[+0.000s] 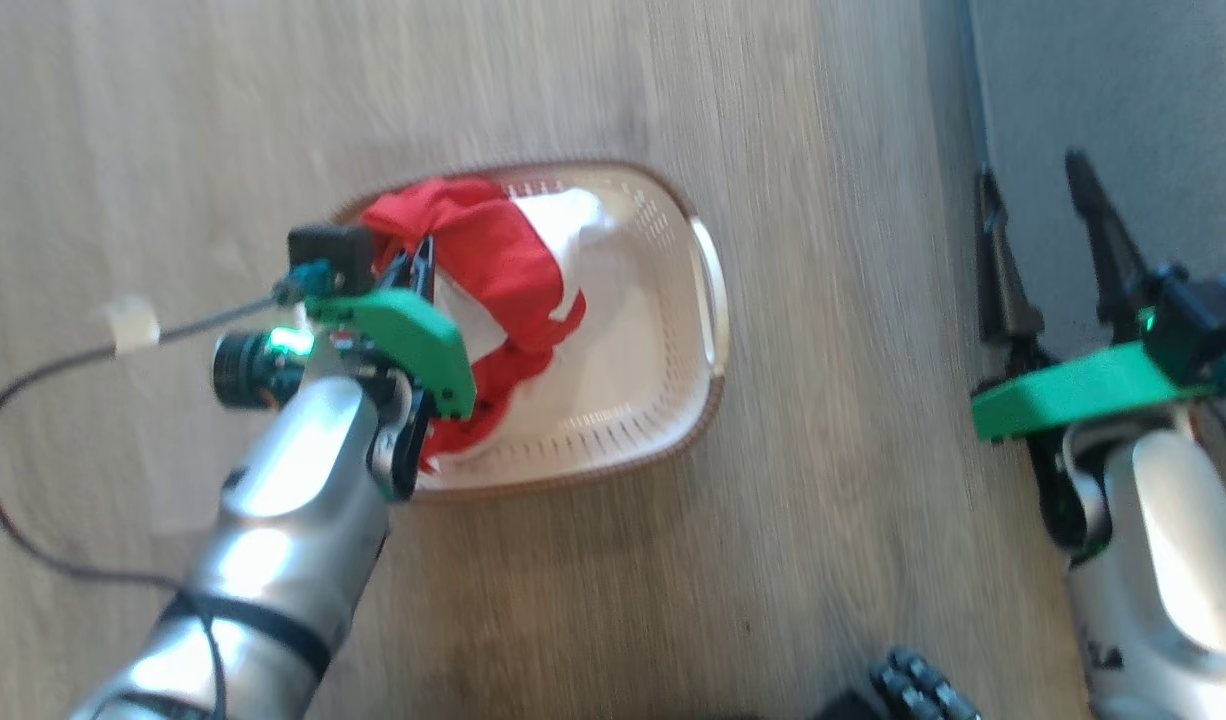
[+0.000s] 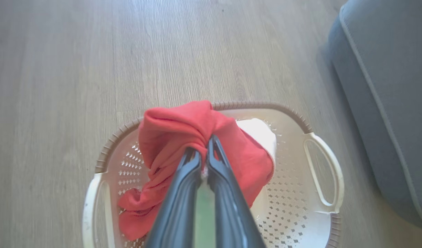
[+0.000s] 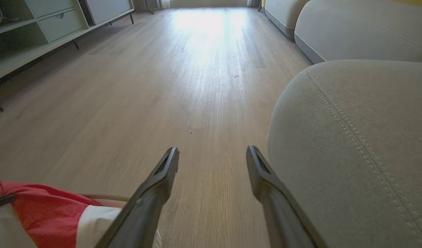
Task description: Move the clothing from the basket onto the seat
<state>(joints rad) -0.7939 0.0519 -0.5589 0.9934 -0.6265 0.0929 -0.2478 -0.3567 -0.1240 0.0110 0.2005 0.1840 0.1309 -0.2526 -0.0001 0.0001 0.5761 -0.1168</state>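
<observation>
L gripper: jaws pinched tight on a red fold of the clothing, tips buried near top of the bunch. Clothing = red + white bundle, partly raised above the basket's rim, piled toward its 9 o'clock half in head view. In L wrist view the white panel shows at 1 o'clock of the pinch and a red tail hangs to 7 o'clock. Fabric looks gathered up at the grip; can't tell if the bottom is off the basket's base. Basket sits on wood floor, white handles on both short ends. R gripper: jaws wide apart, nothing between them, at 3 o'clock in head view, just beside the edge of the seat. Seat = grey cushion at 2-3 o'clock from basket, near but apart, strip of floor between. Farther out in R wrist view: low cabinet at 10 o'clock, another pale cushion at 1 o'clock. Step imo: grasp made, lift under way. Needs: straight up till the tail clears the rim, swing toward 3 o'clock over the seat, release. Risk: one fold pinched, so the white piece may slip or the tail may snag the basket.
</observation>
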